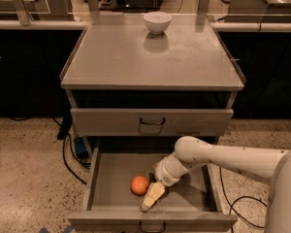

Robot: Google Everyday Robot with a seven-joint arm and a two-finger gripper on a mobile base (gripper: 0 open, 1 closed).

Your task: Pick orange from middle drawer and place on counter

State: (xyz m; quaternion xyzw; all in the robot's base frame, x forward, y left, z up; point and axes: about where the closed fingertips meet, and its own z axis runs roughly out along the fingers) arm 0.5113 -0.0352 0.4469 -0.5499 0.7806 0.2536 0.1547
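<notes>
The orange (139, 185) lies on the floor of the pulled-out middle drawer (111, 178), left of centre. My gripper (149, 201) is inside that drawer, pointing down and to the left, just to the right of the orange and slightly nearer the drawer's front panel. It is close beside the orange; I cannot tell whether they touch. My white arm (223, 157) reaches in from the right. The counter (150, 62) is the flat grey top of the cabinet above.
A white bowl (157, 22) stands at the back middle of the counter. A shut drawer with a dark loop handle (152, 122) sits above the open one. Black cables (68, 154) lie on the speckled floor to the left and right of the cabinet.
</notes>
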